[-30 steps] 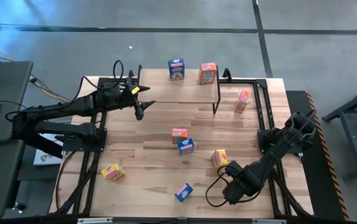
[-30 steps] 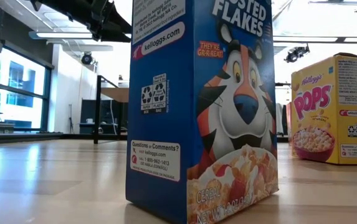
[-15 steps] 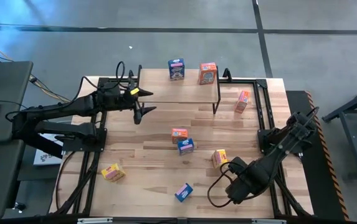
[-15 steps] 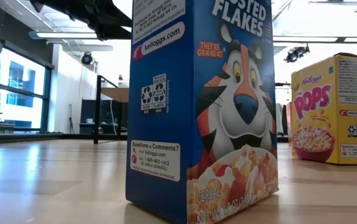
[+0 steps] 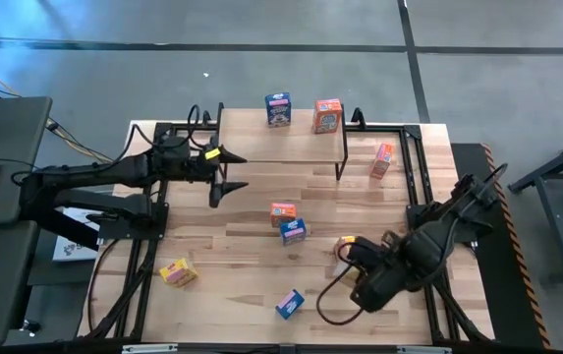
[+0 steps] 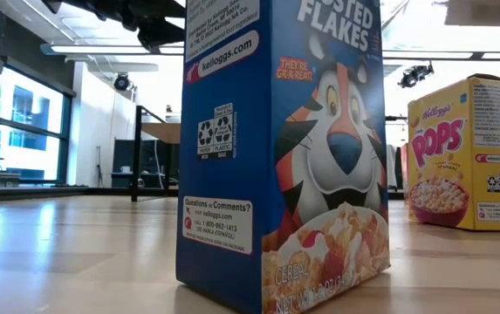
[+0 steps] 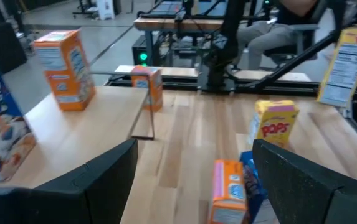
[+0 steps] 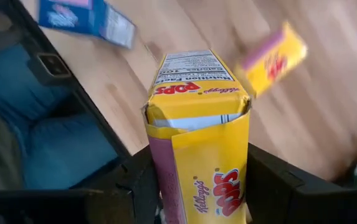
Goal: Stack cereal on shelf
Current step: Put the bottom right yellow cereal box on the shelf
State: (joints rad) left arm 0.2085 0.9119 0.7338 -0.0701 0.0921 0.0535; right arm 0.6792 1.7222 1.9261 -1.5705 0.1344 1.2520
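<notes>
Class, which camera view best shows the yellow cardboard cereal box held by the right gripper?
The right wrist view: the yellow cardboard cereal box fills it, clamped in the right gripper. The left wrist view shows it only at its edge; the high view mostly hides it; the low view misses it.

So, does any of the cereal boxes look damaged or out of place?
Yes. The yellow box held in the right gripper has its top flap torn open. Another yellow box lies flat near the table's front left.

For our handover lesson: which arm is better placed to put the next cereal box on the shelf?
Right: its claw already grips a yellow Pops box. The left claw is open and empty beside the shelf.
</notes>
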